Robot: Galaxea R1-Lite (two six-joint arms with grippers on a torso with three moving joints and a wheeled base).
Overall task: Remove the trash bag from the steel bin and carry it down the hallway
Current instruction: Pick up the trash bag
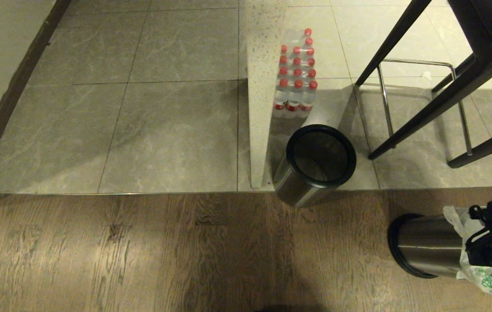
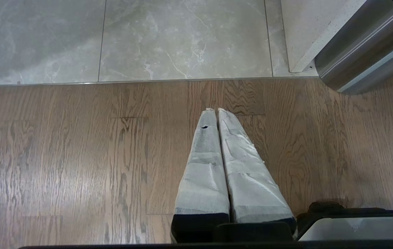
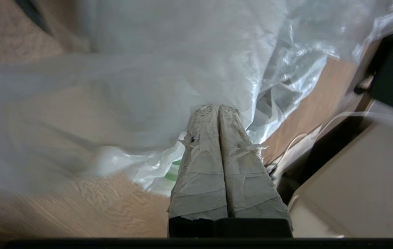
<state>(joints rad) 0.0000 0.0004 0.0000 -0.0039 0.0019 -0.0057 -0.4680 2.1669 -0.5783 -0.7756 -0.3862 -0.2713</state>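
At far left a pale wall with dark skirting (image 1: 9, 104) runs along the grey marbled tile floor (image 1: 159, 125), which meets the wooden floor (image 1: 141, 251) in a straight seam across the scene. The left gripper (image 2: 216, 111) hangs above the wood near that seam, its taped jaws pressed together with nothing between them. Toward the middle, a speckled white panel (image 1: 261, 86) stands on the tiles, with a shrink-wrapped pack of red-capped water bottles (image 1: 296, 73) just to its right on the far side. Nearer, an upright steel bin with a black rim (image 1: 320, 158) stands beside the panel's near end, at the seam. Further right, dark furniture legs (image 1: 423, 104) and a chrome frame (image 1: 419, 65) stand on the tiles. At near right, the steel bin (image 1: 428, 251) stands upright on the wood, on its black base. The trash bag (image 1: 486, 277) spills from its top, crinkled white with green print. The right gripper (image 3: 216, 108) is there at the bag, jaws closed on the thin plastic, which drapes over and around their tips.
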